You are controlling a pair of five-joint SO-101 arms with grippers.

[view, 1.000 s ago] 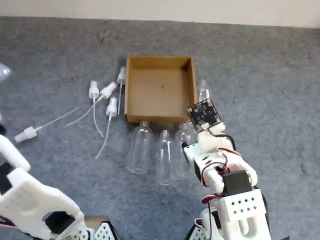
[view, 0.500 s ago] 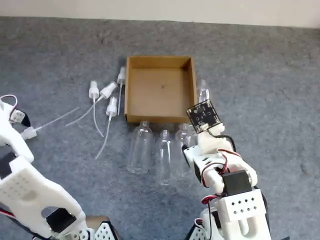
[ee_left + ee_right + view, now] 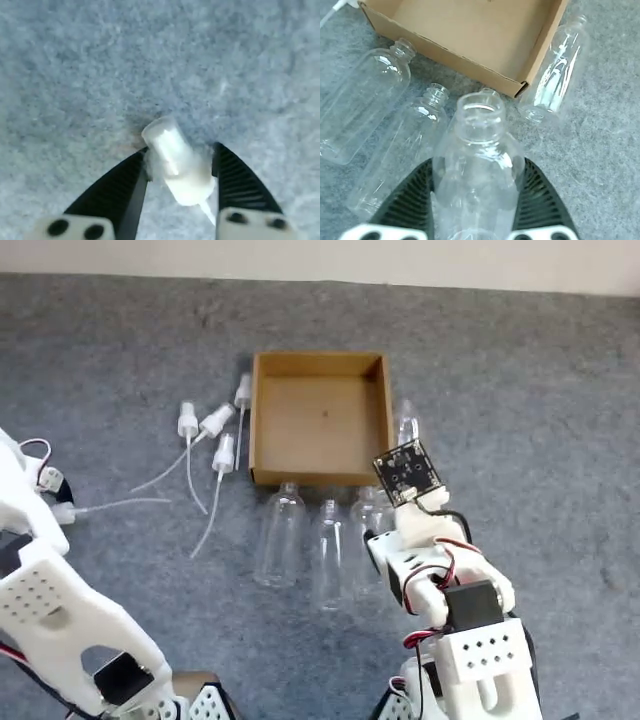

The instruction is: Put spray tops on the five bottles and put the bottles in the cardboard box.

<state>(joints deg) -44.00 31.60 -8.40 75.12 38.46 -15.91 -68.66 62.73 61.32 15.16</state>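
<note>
**Left gripper** [image 3: 180,167]: my fingers are still part open around the head of a white plastic spray top [image 3: 172,152], one finger on either side. It sits low over the grey felt-like table cover [image 3: 520,370] at the left edge of the scene, well apart from the box. Its thin dip tube [image 3: 130,504] trails to the right along the cover. In my judgement, gripping the head leaves the tube free to enter a bottle neck.

**Right gripper** [image 3: 477,172]: my fingers are closed round the body of a clear plastic bottle [image 3: 479,135]. The bottle is held just near of the near right corner of the shallow brown cardboard box [image 3: 320,430], with its neck pointing far, toward the box. Its mouth is uncapped, and a grip on the body keeps the mouth clear for a top.

**Remaining stock:**
- Four loose spray tops [image 3: 215,421] lie just left of the box.
- Two uncapped bottles [image 3: 280,536] lie near of the box's near wall.
- Another bottle lies just beyond the held one.
- One bottle [image 3: 407,426] rests beside the right wall.
- The box holds no bottle yet.

**Assessment:** the first capping is in hand and no bottle is finished.

**Risk:** the tube looks limp and may miss the neck.
</note>
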